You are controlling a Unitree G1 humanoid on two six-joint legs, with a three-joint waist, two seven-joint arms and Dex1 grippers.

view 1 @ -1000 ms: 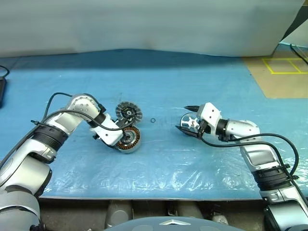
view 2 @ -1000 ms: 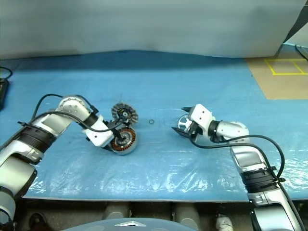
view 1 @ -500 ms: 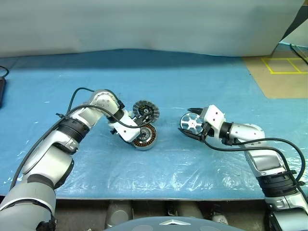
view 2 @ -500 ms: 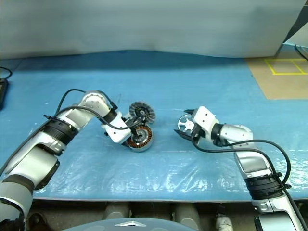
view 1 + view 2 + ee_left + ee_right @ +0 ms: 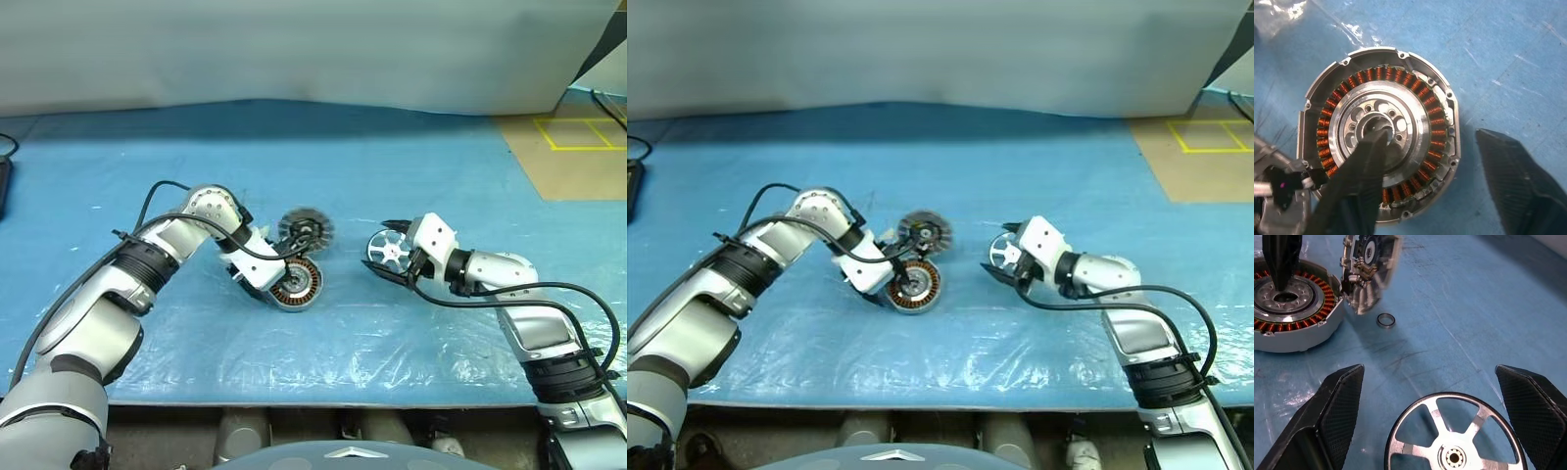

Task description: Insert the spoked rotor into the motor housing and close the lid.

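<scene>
Left gripper (image 5: 1415, 191): spread, one finger (image 5: 1359, 181) over the housing's hub, the other outside its rim.
Housing (image 5: 297, 284): flat on the blue sheet (image 5: 392, 166).
Lid (image 5: 306, 231): tilted on edge just behind the housing.
Right gripper (image 5: 1432, 421): wide apart, straddling the rotor (image 5: 1454, 431).
Ring (image 5: 1385, 320): on the sheet near the lid.

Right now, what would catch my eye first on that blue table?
The copper-wound motor housing stands out at centre left, one left end effector finger poking into its hub. Behind it sits the grey ribbed lid. To the right, the shiny spoked rotor lies between the open right end effector's fingers.
</scene>
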